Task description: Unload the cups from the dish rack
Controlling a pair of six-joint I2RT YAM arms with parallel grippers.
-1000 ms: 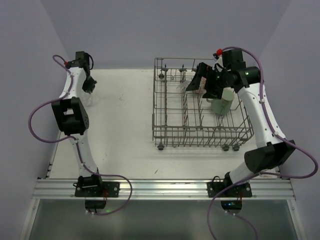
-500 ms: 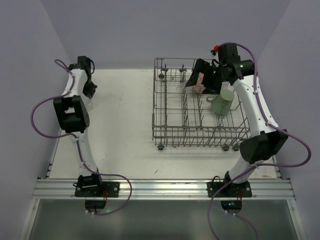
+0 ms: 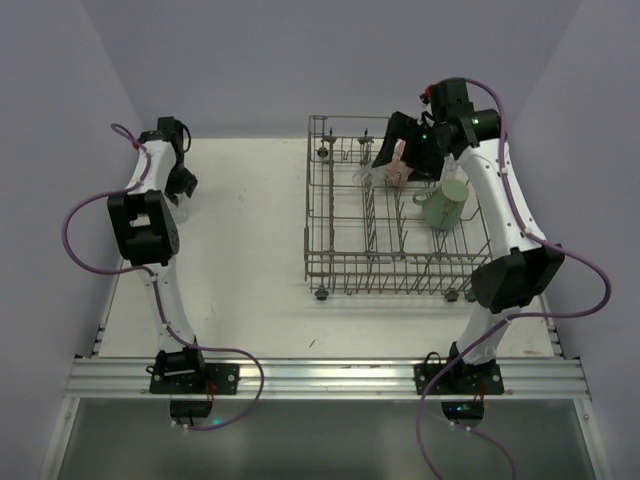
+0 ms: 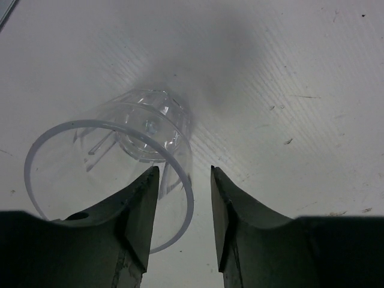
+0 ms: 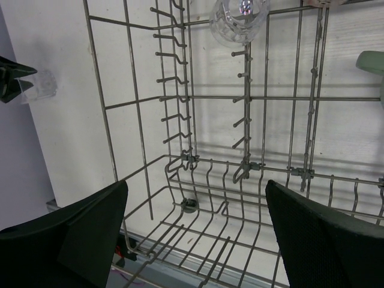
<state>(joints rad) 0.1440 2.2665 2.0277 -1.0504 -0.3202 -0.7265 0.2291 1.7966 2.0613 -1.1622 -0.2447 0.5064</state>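
The dish rack (image 3: 400,262) stands on the right half of the table. In it are a pink-red cup (image 3: 399,171), a mint-green mug (image 3: 443,206) and a clear tumbler (image 3: 363,173). My right gripper (image 3: 392,152) hovers over the rack's far side, open wide and empty. Its wrist view shows the rack wires (image 5: 135,96), the clear tumbler (image 5: 240,18) at the top and the mug's edge (image 5: 372,63). My left gripper (image 4: 183,180) is open at the table's far left. Another clear tumbler (image 4: 120,162) stands on the table there, its rim wall between the jaws, untouched on the right side.
The white table (image 3: 240,260) runs between the two arms. The purple walls close in behind and at both sides. The left arm's upper link (image 3: 145,230) sits near the left edge. The rack has small wheels (image 3: 321,293) at its base.
My right gripper has moved back and a little left over the rack's far side, still open. My left gripper has shifted slightly by the tumbler.
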